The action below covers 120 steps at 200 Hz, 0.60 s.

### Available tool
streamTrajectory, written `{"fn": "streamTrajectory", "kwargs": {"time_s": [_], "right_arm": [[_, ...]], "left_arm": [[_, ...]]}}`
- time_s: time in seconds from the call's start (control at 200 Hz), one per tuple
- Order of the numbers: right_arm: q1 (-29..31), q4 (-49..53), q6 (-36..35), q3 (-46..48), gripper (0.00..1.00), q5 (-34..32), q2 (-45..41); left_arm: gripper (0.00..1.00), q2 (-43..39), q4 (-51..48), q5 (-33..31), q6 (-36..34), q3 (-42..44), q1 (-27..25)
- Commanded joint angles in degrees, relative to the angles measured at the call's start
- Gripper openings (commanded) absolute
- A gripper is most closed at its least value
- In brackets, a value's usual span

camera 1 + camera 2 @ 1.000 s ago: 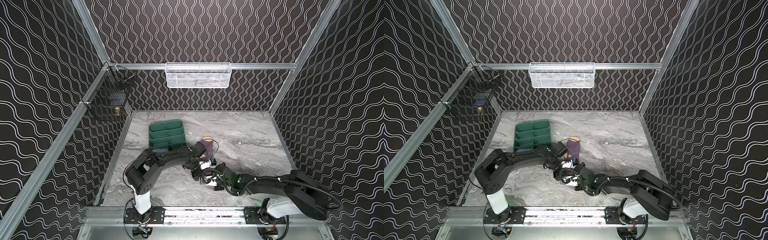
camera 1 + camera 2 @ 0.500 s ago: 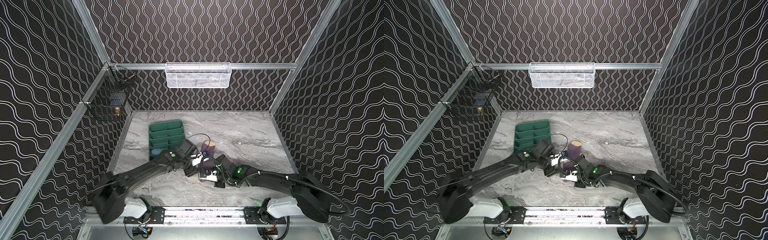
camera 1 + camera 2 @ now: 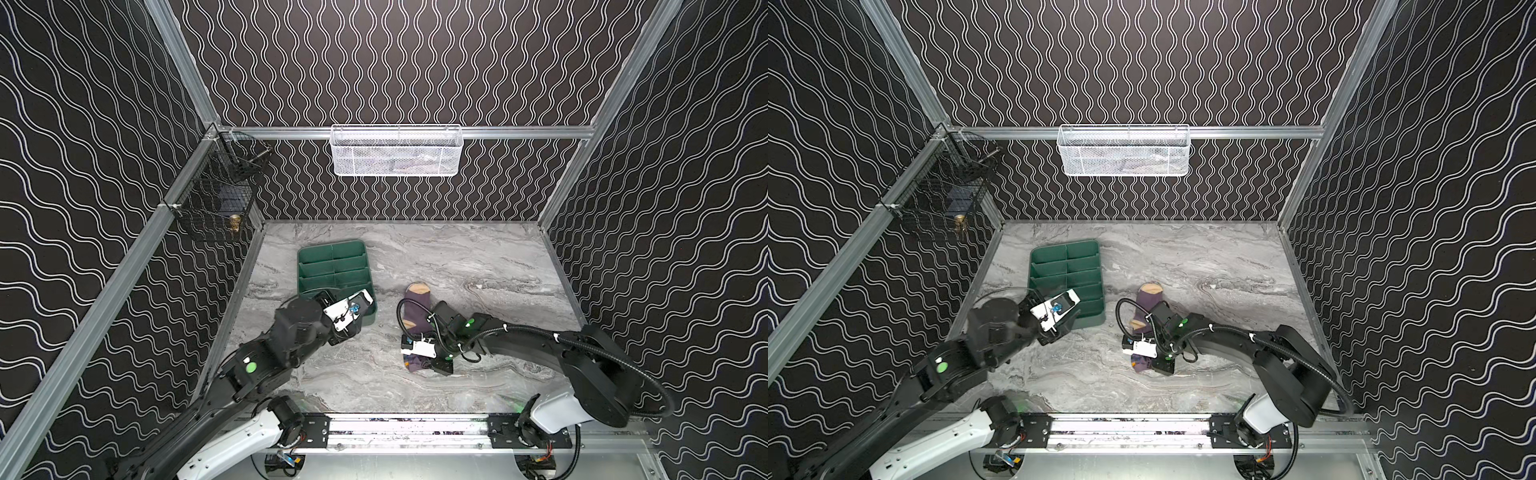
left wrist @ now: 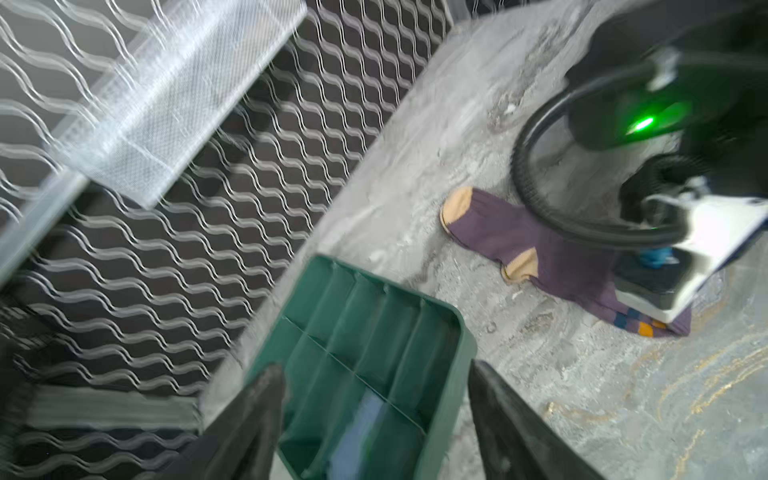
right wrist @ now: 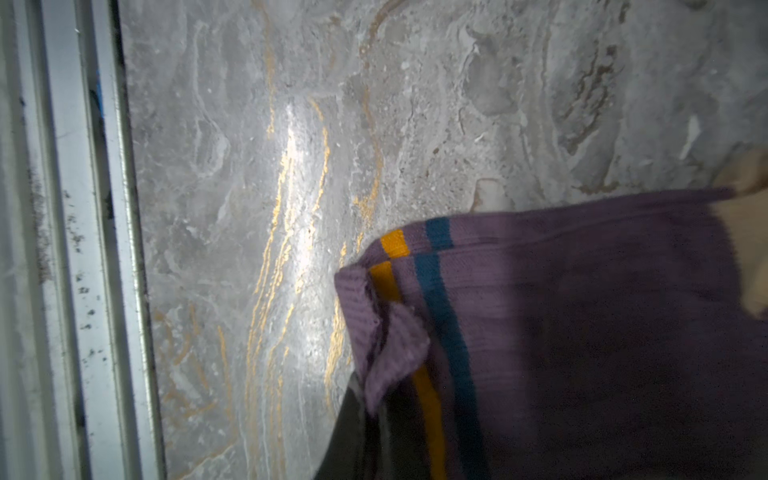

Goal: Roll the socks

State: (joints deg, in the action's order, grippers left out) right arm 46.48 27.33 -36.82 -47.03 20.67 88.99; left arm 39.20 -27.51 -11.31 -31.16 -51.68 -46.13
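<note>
Wrist housings hide my jaws in both top views; the green tray (image 3: pixel 332 266) sits left, the purple sock (image 3: pixel 415 303) lies right of it, tan toe far. Left wrist view, blurred: my left gripper (image 4: pixel 374 368) is spread above the tray, blue fabric (image 4: pixel 365 419) in one compartment. Right wrist view: my right gripper (image 5: pixel 370 419), mostly cut off, pinches the sock's orange-and-navy striped cuff.

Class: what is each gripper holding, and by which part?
The right gripper grips the purple sock by its striped cuff; the left gripper holds nothing.
</note>
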Motion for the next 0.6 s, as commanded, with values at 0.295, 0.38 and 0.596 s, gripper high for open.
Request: {"fn": "streamTrajectory", "kwargs": {"time_s": [0.295,0.38,0.596], "right_arm": [[-6.2,14.9,-3.6,-12.8,0.00,15.0,16.7],[-6.6,13.7,-3.3,-12.7,0.00,14.2,17.5],[-7.4,12.8,-3.5,-13.2,0.00,12.3,20.2]], "left_arm": [[0.77,10.3,-9.2,26.0,-16.8,-6.8,-0.6],[0.78,11.2,-5.7,25.5,-18.4,-3.7,-3.3],[0.79,20.0,3.0,9.3,-21.6,4.2,-18.3]]}}
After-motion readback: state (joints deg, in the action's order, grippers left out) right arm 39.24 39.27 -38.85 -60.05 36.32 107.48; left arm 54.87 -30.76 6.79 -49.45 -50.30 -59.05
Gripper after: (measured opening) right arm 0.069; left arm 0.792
